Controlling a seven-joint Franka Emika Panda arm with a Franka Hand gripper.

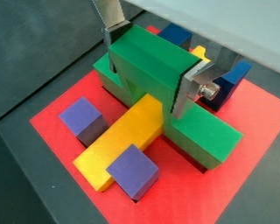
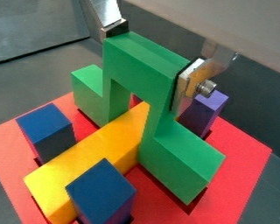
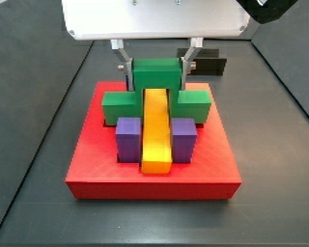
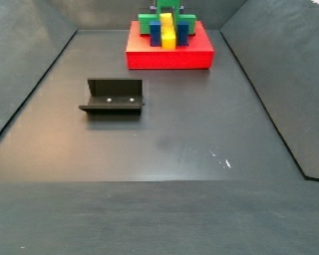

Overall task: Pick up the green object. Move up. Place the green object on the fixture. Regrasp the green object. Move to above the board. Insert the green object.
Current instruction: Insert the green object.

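The red board [image 3: 151, 174] carries a long yellow bar [image 3: 154, 131] running down its middle, flanked in a side view by two purple blocks [image 3: 126, 136], one on each side of the bar and just beside it. In a wrist view two blue blocks [image 2: 45, 130] stand on the board on either side of the yellow bar [image 2: 90, 165], and a purple block [image 2: 202, 111] sits just behind the gripper finger on the far side of the green piece. The black L-shaped fixture [image 4: 112, 98] stands alone on the dark floor, well apart from the board [image 4: 169, 55], with nothing on it. The green object [image 3: 156, 90] is a bright green stepped block with a raised centre and two lower wings; it straddles the yellow bar crosswise, the bar passing through the notch under its centre, and its wings reach down to the board on both sides, as both wrist views show [image 1: 166, 92] [image 2: 149, 96]. The gripper [image 3: 156, 58] is directly above the board, its silver fingers [image 1: 192, 84] pressed flat against opposite faces of the raised centre, so the jaws are clamped on the green object. The blocks around it crowd close to its wings.
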